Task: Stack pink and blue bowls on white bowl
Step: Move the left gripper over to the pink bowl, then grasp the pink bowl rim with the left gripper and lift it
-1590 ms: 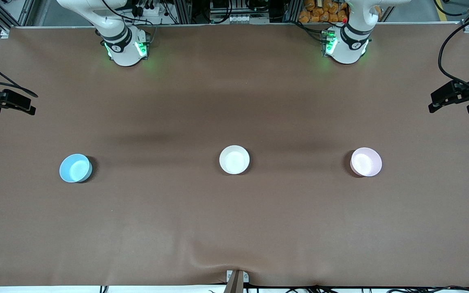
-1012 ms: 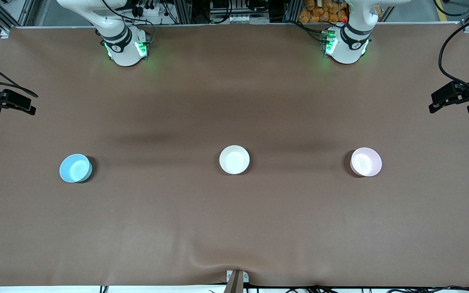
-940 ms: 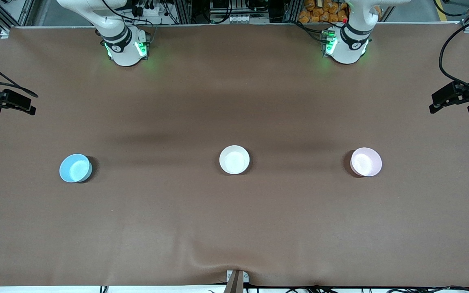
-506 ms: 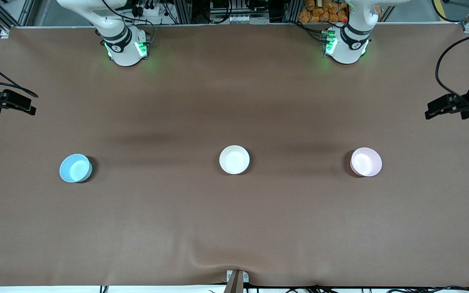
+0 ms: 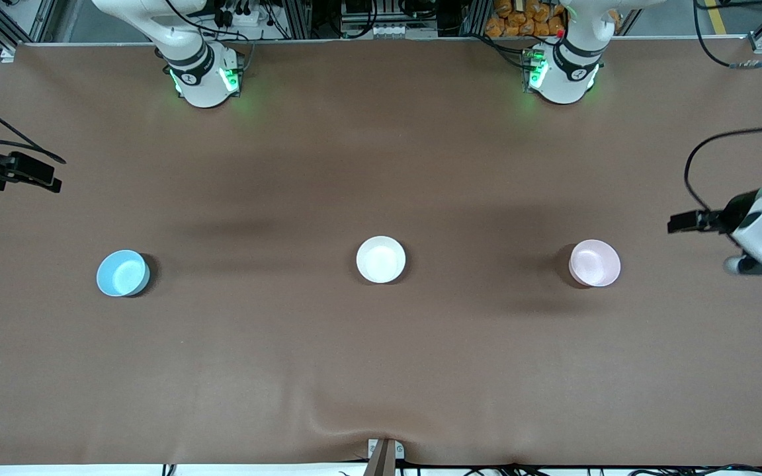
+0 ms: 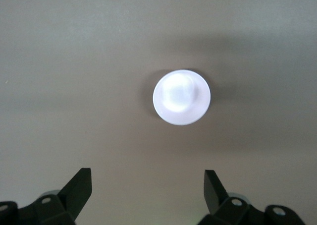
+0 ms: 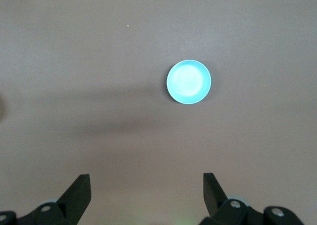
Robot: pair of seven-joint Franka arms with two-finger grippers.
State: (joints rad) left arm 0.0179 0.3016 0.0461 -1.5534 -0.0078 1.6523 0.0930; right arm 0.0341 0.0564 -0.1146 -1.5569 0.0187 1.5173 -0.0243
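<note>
The brown table carries three bowls in a row, all upright and well apart. The white bowl sits at the middle. The pink bowl sits toward the left arm's end and the blue bowl toward the right arm's end. None of the three has shifted since the earlier frames, and nothing is stacked yet.

The clearest change is in the left arm. Its gripper has come in from the table's edge and swung round, and now hangs over bare table near the pink bowl, at the left arm's end. Its fingers stand wide apart and hold nothing.

The right gripper has barely moved. It hangs over the table's edge at the right arm's end, well apart from the blue bowl. Its fingers are likewise spread wide with nothing between them.
</note>
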